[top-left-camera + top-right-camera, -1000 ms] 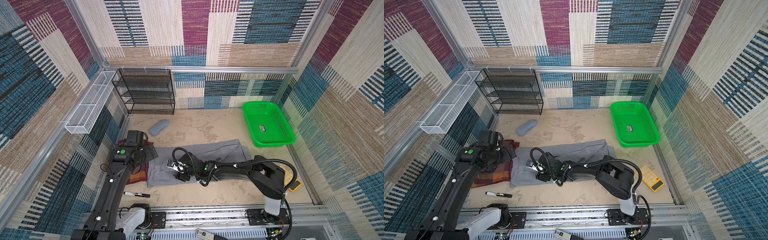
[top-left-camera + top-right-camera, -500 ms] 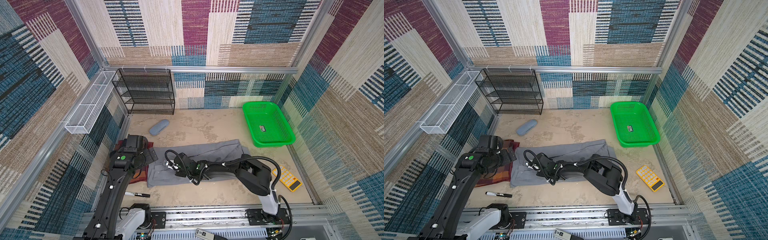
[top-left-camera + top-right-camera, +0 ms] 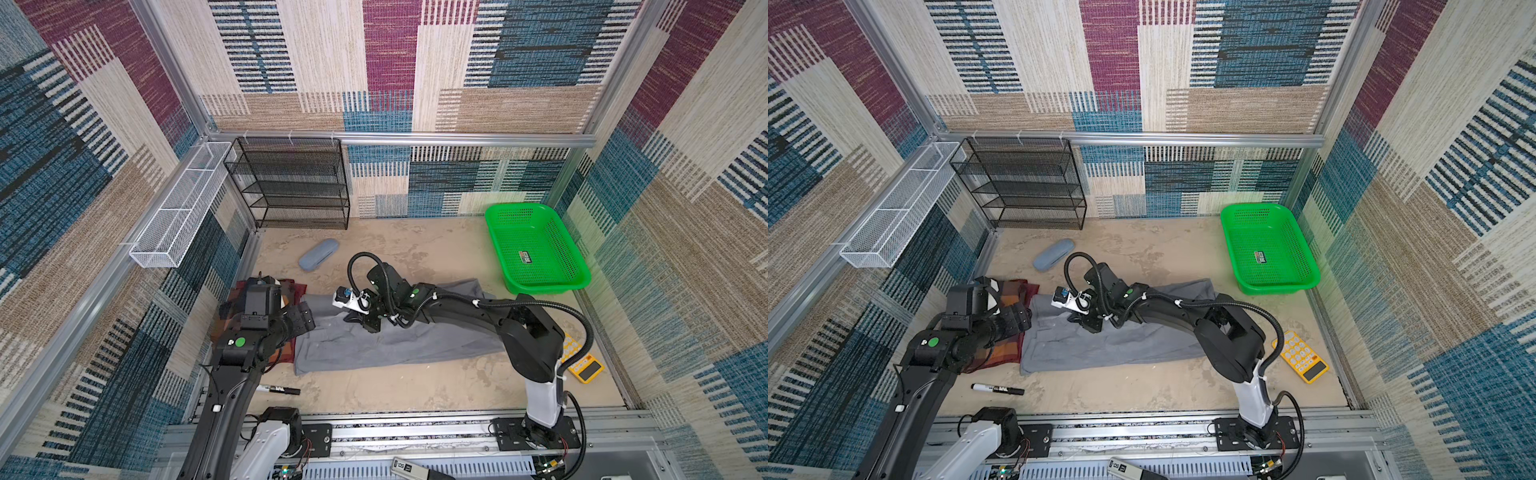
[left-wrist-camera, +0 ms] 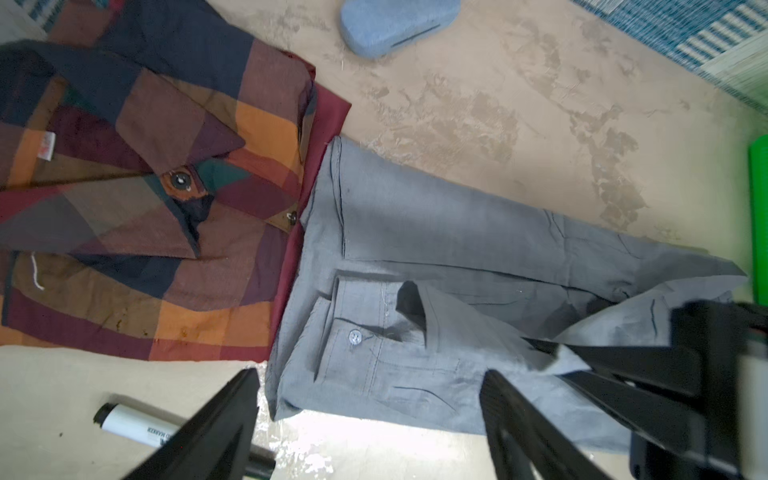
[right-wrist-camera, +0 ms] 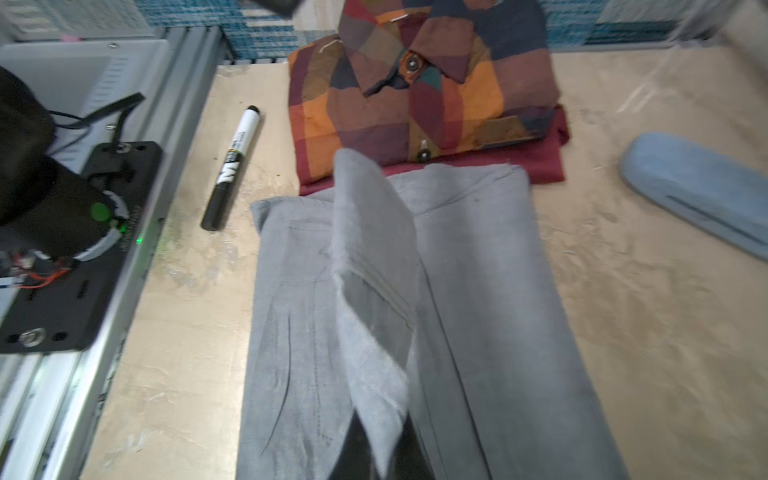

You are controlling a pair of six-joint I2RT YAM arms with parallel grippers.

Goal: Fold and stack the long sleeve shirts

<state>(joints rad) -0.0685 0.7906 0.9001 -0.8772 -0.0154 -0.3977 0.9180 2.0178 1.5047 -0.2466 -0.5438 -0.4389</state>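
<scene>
Left arm bent at the elbow, left gripper (image 4: 370,419) held well above the table, jaws spread wide, right arm stretched across the middle, right gripper (image 5: 380,451) pinched tight on a raised fold of grey shirt (image 5: 478,291)

Sandy tabletop (image 3: 415,257): the grey shirt (image 3: 395,345) stretches across the middle, one end touching the folded plaid shirt (image 4: 145,187). Around them sit a blue-grey case (image 3: 318,254), marker (image 3: 278,389), green basket (image 3: 548,286), yellow calculator (image 3: 1300,356) and black mesh rack (image 3: 291,183).

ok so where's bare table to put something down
Two bare patches: the back middle, bordered by the black rack, blue-grey case, green basket and grey shirt; and the front strip between the grey shirt and front rail, from marker to yellow calculator. Crowded at left, where the plaid shirt, left gripper and marker bunch.
</scene>
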